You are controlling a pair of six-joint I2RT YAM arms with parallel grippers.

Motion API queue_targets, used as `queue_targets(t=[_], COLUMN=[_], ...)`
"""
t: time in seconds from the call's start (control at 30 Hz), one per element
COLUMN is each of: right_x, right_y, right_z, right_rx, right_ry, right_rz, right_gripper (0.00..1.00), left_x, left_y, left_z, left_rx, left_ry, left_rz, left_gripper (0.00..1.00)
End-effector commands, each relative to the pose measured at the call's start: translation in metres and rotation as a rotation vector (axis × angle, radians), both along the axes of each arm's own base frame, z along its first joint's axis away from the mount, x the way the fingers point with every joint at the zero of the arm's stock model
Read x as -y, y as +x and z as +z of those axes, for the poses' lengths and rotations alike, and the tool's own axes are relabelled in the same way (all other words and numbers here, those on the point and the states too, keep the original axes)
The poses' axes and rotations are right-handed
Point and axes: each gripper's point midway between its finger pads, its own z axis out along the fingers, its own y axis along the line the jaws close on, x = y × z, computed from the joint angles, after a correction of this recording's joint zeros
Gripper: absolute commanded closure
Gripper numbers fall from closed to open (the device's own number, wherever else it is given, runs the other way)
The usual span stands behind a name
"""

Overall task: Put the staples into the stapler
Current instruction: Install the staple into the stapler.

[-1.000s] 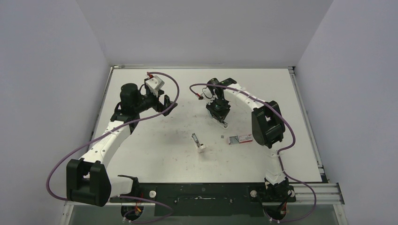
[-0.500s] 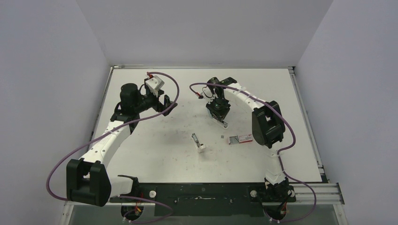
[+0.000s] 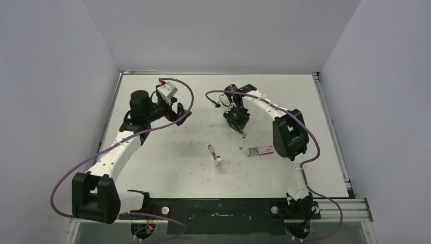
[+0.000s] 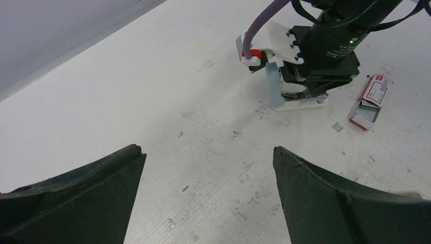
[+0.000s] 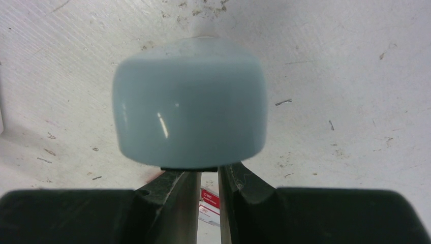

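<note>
The stapler (image 4: 284,94) stands under my right gripper (image 3: 239,125), its light-blue top lifted upright over a white base with the metal channel showing. In the right wrist view my right gripper (image 5: 208,170) is nearly shut behind the rounded blue top (image 5: 189,104). The red-and-white staple box (image 3: 259,150) lies open on the table just right of it, grey staples (image 4: 367,108) showing in its open end (image 4: 371,94). A small loose grey strip (image 4: 338,127) lies between box and stapler. My left gripper (image 3: 179,113) hovers open and empty at the back left, its tips (image 4: 207,149) over bare table.
A small grey-and-white object (image 3: 214,154) lies on the table in front of the stapler. Purple cables loop over both arms. The white tabletop (image 3: 167,162) is scuffed and flecked with bits; grey walls close it in on three sides.
</note>
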Motion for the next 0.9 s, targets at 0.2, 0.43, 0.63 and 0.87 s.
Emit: queue_targets(t=[0.2, 0.43, 0.63, 0.87], right_x=[0.0069, 0.0068, 0.0061, 0.0047], right_y=[0.0025, 0.0032, 0.0027, 0.0046], right_z=[-0.0056, -0.0061, -0.0097, -0.0103], right_rx=[0.011, 0.012, 0.005, 0.007], right_ry=[-0.022, -0.024, -0.026, -0.025], right_rz=[-0.014, -0.015, -0.017, -0.017], right_gripper=[0.95, 0.95, 0.95, 0.94], left_x=[-0.0032, -0.0036, -0.0044, -0.0053], left_y=[-0.0007, -0.0008, -0.0007, -0.0010], left_z=[0.0149, 0.0146, 0.0156, 0.0155], left_rx=[0.055, 0.057, 0.060, 0.059], left_ry=[-0.003, -0.002, -0.001, 0.000], left_rz=[0.003, 0.003, 0.004, 0.006], left_gripper=[0.03, 0.03, 0.03, 0.03])
